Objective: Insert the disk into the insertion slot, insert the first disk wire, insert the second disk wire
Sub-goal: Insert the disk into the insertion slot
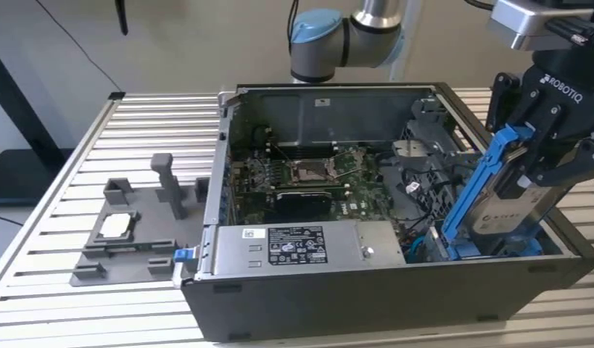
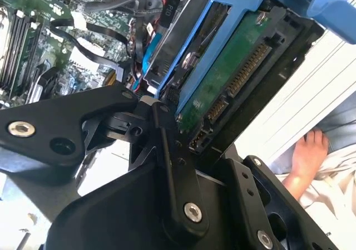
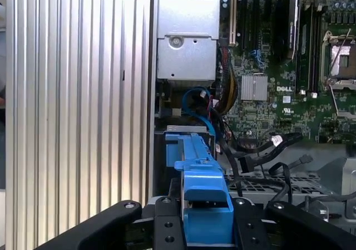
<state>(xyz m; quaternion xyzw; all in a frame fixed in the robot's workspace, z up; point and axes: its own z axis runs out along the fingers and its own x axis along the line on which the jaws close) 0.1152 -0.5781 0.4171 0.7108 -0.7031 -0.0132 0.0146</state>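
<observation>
We are holding the disk point(image 1: 505, 210) at the corner of the open computer case point(image 1: 374, 304).
The gripper point(image 1: 543, 156) jaws are clamping the disk by its blue carrier point(image 3: 200, 189). The disk is leaning at a tilt, its lower end dipping into the insertion slot point(image 1: 490, 252) at the exterior view's right, near the power supply box point(image 1: 297, 250), its upper end sticking out above the case rim. The case is sitting on the slatted bench point(image 1: 151, 123).

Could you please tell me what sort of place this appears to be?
Probably a robotics lab workbench for computer assembly: an open desktop computer case sits on a slatted aluminium table, and the arm's gripper holds the disk at its open top.
</observation>
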